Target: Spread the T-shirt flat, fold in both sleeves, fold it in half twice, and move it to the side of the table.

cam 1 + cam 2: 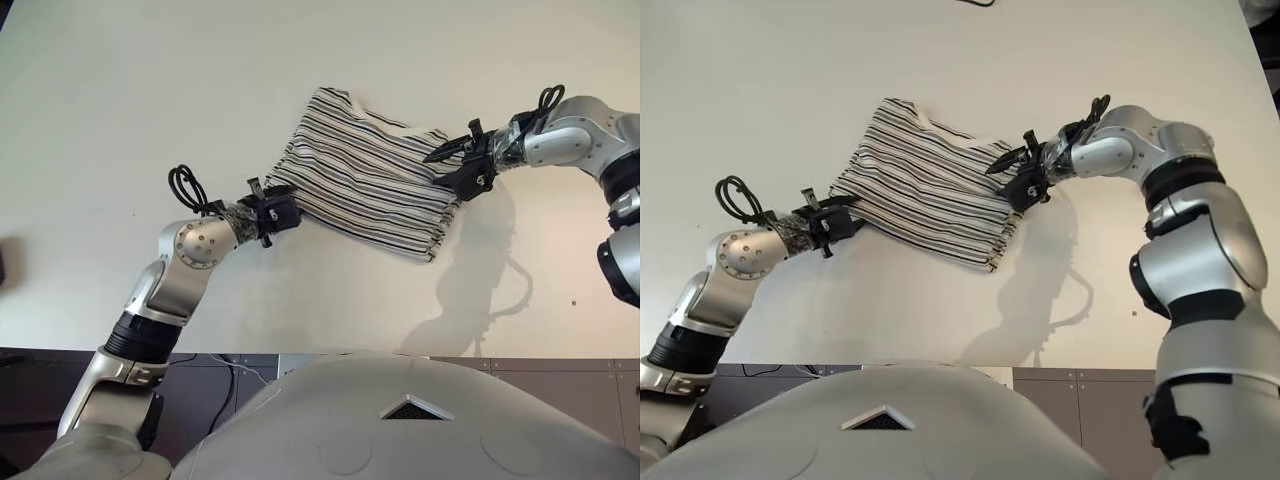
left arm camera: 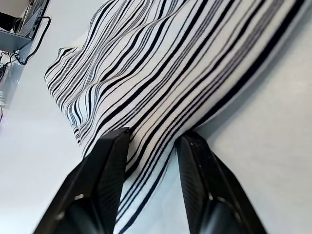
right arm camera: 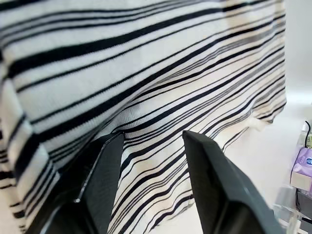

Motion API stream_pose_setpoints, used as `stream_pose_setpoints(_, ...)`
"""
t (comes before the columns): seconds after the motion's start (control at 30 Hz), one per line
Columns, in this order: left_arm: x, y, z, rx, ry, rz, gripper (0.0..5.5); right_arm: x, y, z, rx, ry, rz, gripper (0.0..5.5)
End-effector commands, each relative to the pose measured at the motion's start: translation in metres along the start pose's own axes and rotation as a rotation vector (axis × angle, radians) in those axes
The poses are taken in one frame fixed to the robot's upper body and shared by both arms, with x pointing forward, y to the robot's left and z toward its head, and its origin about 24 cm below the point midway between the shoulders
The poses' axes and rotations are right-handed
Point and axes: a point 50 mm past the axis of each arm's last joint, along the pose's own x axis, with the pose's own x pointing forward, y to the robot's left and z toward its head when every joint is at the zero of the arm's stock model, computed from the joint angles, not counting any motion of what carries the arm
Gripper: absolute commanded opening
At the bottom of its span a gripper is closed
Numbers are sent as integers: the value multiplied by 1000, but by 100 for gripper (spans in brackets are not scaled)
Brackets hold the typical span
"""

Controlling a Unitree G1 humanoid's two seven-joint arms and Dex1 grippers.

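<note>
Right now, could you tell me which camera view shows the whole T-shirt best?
The left eye view: the whole T-shirt lies in sight on the table, with the left gripper and right gripper at opposite edges. The right eye view shows the same. Each wrist view gives close-up stripes, without the outline.

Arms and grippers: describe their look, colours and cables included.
Both arms are silver-grey shells with black joint bands. The left arm has a round bolt-dotted joint cap and a black cable loop at the wrist; the right arm carries a similar loop. The left gripper and right gripper are black, each with two flat tapering fingers.
</note>
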Motion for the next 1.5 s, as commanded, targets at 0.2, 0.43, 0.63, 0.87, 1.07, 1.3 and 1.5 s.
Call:
stream_pose_setpoints(0.2,49,64,0,328,-58,-9,171,31,-11,83,410,-457,285,222)
stream_pose_setpoints(0.43,25,78,-26,467,-93,-59,171,3,-22,65,439,-346,132,222)
stream_pose_setpoints(0.63,-30,77,21,422,-356,129,171,-32,21,58,503,-243,-124,222)
stream_pose_setpoints(0.87,-45,-45,55,279,-432,-93,171,-46,64,74,520,-177,-243,222)
stream_pose_setpoints(1.07,-51,-99,16,266,-196,-314,171,-37,62,81,455,-178,-266,222)
stream_pose_setpoints(1.3,-79,-98,3,251,-158,-363,171,-37,96,91,401,-134,-209,222)
stream_pose_setpoints(1.5,-94,-80,9,230,-183,-173,171,-44,115,98,446,-106,-238,222)
